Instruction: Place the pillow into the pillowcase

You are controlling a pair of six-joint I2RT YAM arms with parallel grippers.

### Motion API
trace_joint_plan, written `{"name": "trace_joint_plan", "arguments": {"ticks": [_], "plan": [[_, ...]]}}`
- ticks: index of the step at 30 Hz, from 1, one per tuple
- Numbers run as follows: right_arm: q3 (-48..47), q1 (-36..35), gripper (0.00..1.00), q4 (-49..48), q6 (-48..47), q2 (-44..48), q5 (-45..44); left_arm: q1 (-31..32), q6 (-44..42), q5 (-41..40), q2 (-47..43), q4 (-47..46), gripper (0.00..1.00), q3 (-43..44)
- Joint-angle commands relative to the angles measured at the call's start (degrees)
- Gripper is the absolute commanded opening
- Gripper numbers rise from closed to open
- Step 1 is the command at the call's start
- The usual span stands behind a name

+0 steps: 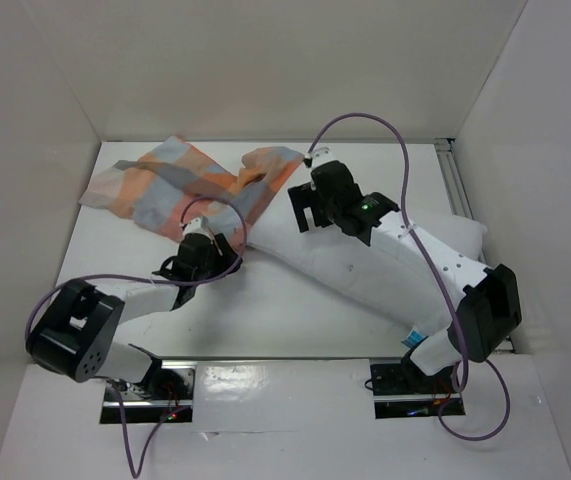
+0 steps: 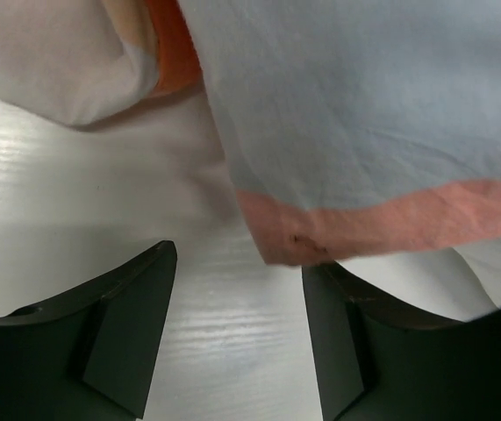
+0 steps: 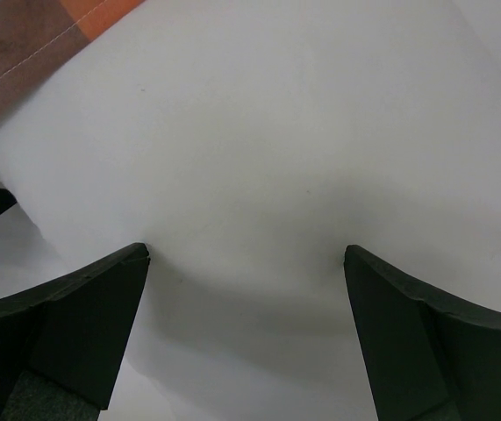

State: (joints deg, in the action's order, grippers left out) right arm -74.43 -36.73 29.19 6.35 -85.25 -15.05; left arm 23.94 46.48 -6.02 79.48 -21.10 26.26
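The white pillow (image 1: 335, 265) lies diagonally on the table, its far end at the mouth of the checked pillowcase (image 1: 185, 180), its blue label (image 1: 412, 338) at the near right. My right gripper (image 1: 305, 212) is open, with both fingertips above the pillow's far end (image 3: 259, 158); a corner of the pillowcase (image 3: 22, 44) shows at the upper left of the right wrist view. My left gripper (image 1: 227, 252) is open and empty over the bare table, right at the pillowcase's orange hem (image 2: 382, 224). Its right fingertip (image 2: 347, 333) sits just under that hem.
White enclosure walls stand to the left, back and right. A metal rail (image 1: 457, 185) runs along the back right. Purple cables (image 1: 365, 120) loop above both arms. The arm bases (image 1: 150, 385) sit at the near edge.
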Motion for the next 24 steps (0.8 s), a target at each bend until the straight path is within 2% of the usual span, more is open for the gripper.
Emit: {"name": "trace_joint_plan", "arguments": {"ticks": [1, 7, 10, 14, 15, 17, 18, 19, 21, 24], "plan": [[0.34, 1.04, 1.00, -1.15, 0.07, 3.51, 1.07, 0.23, -1.04, 0.92, 3.82, -9.74, 0.71, 2.38], [0.34, 1.57, 1.00, -0.01, -0.46, 4.13, 2.13, 0.23, 0.10, -0.48, 7.70, -12.30, 0.68, 4.24], [-0.27, 1.57, 1.00, 3.50, -2.30, 4.13, 3.53, -0.30, 0.63, -1.01, 8.32, -13.00, 0.64, 5.56], [-1.68, 1.57, 1.00, 8.33, -2.92, 3.60, 4.15, -0.30, 0.63, -1.62, 9.72, -12.66, 0.43, 7.84], [-1.68, 1.57, 1.00, 8.34, -2.92, 4.21, 4.15, -0.82, 0.63, -1.62, 10.25, -11.95, 0.30, 8.36], [-1.68, 1.57, 1.00, 8.95, -2.92, 4.83, 3.53, -0.83, 0.63, -1.62, 10.25, -11.33, 0.16, 8.98], [-1.68, 1.57, 1.00, 9.65, -2.92, 4.83, 3.53, -0.83, 0.63, -1.62, 10.25, -11.33, 0.05, 8.98], [-1.68, 1.57, 1.00, 10.18, -2.92, 4.83, 3.53, -0.83, 0.63, -1.62, 10.25, -10.72, 0.00, 8.98], [-2.29, 1.05, 1.00, 11.58, -4.15, 4.05, 4.50, -0.83, 0.63, -1.02, 10.25, -10.19, 0.00, 9.51], [-2.29, -4.39, 1.00, 13.43, -6.08, 2.47, 0.57, -0.83, 0.63, -1.01, 7.36, -7.39, 0.00, 9.51]]}}
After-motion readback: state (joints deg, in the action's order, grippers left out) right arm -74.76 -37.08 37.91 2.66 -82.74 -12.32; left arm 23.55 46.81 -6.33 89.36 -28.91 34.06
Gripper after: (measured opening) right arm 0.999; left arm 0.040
